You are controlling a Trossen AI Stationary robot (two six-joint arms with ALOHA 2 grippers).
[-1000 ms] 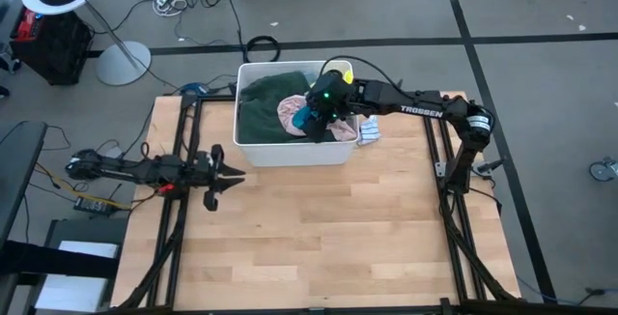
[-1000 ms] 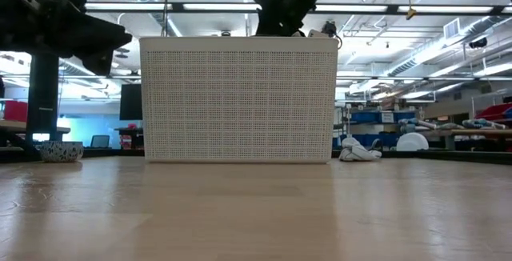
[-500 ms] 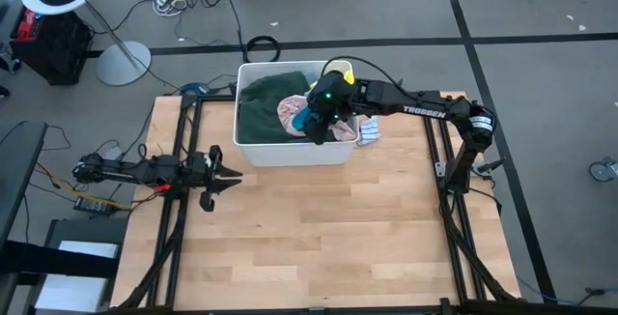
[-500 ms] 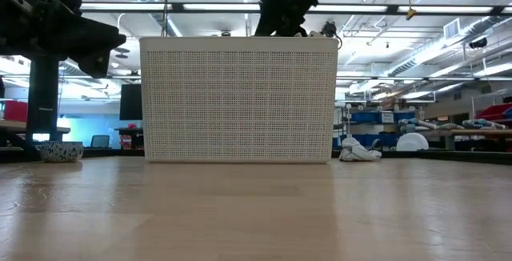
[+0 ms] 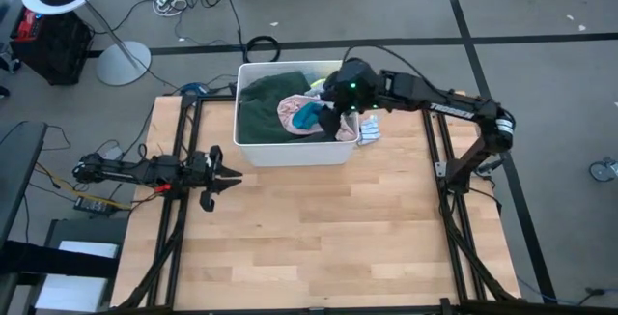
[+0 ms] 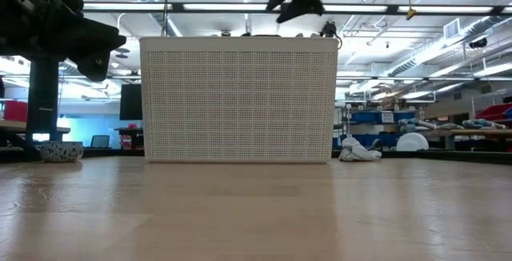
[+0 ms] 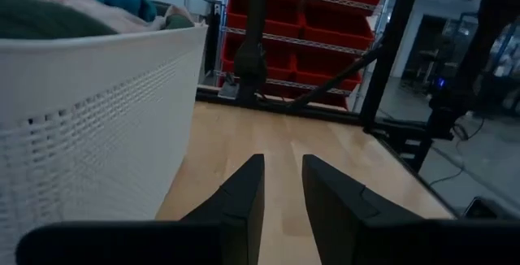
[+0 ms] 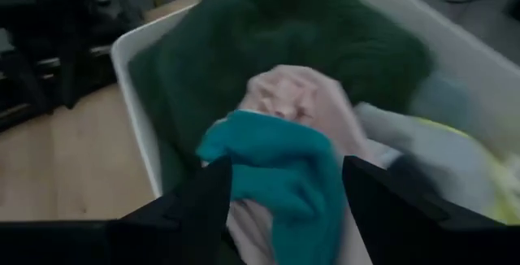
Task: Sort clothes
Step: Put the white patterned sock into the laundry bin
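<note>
Right pincer (image 5: 338,122) is being held wide open and empty above the clothes (image 5: 290,114), which are all lying heaped in the bin (image 5: 290,151) except a small piece (image 5: 369,131) just beside it, so sorting is barely being started.

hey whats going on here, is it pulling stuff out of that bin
Not yet. The right gripper hangs over the white bin with its fingers open around nothing, right above a teal garment lying on a pink one, next to a dark green one. All the clothes sit in the bin except a small piece just beside it. The left gripper waits low over the table, beside the bin, holding nothing.
</note>
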